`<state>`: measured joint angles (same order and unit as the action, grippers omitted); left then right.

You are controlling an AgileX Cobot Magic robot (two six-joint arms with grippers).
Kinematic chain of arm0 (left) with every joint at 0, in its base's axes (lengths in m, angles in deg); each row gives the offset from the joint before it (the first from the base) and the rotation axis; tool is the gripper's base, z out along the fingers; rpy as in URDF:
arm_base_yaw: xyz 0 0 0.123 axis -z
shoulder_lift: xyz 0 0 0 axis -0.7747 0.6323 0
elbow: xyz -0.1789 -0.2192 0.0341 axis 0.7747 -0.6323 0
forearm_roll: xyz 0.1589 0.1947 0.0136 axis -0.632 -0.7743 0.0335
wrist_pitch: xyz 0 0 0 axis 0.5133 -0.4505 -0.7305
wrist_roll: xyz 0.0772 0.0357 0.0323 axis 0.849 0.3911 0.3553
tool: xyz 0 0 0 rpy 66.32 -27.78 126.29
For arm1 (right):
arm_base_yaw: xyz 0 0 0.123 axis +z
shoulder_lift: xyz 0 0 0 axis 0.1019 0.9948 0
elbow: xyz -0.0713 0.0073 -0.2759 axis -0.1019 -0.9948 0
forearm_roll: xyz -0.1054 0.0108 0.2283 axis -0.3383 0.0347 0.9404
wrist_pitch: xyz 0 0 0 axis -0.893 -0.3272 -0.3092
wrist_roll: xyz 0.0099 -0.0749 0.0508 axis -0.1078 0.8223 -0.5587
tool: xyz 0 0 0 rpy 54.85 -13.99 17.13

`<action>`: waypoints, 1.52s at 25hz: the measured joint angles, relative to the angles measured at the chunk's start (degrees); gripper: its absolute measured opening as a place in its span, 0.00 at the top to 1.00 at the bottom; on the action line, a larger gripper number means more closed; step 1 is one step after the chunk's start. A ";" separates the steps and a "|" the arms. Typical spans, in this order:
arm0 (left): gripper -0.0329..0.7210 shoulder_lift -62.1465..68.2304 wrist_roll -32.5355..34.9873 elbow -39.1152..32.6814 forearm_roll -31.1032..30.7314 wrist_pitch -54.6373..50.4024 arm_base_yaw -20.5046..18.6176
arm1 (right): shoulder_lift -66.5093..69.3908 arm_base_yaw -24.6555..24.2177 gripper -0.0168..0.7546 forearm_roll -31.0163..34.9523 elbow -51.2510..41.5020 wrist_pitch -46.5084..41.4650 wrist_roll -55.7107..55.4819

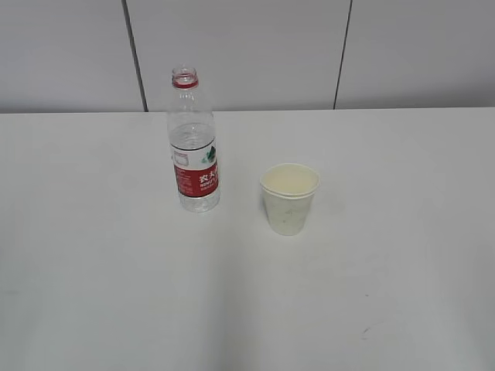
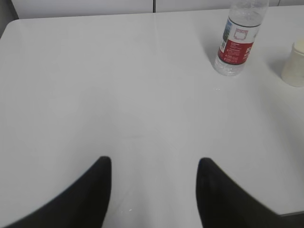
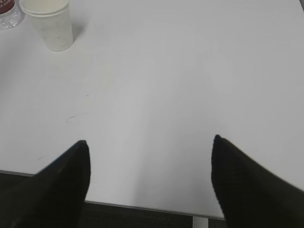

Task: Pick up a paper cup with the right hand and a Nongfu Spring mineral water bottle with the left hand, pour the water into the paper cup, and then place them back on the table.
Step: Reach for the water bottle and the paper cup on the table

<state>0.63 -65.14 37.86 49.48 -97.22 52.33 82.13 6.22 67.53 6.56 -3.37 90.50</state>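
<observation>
Exterior view shows the tall clear red-labelled Nongfu Spring mineral water bottle (image 1: 193, 147) upright near the small white paper cup (image 1: 289, 199) on the plain white table (image 1: 387, 270), untouched. Left hand (image 2: 154, 190) and right hand (image 3: 149, 183) hover with fingers apart, well away; reaching in seems next.

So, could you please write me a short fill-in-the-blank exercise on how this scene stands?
1. The bottle stands upright with its cap ____.
2. In the exterior view, the paper cup stands to the ____ of the bottle.
3. The left gripper and right gripper are both ____, holding nothing.

Missing words: off; right; open
</observation>
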 joint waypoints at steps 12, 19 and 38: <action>0.49 0.00 0.00 0.00 0.00 0.00 0.00 | 0.00 0.00 0.22 0.00 0.00 0.00 0.00; 0.49 0.00 0.00 0.00 0.00 0.00 0.00 | 0.00 0.00 0.22 0.00 0.00 0.00 0.00; 0.46 0.00 0.00 0.12 -0.25 0.22 0.00 | 0.00 0.00 0.22 0.00 0.11 0.22 0.00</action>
<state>0.63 -65.14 37.98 49.24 -96.99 52.33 82.13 6.22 67.53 6.68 -3.15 90.50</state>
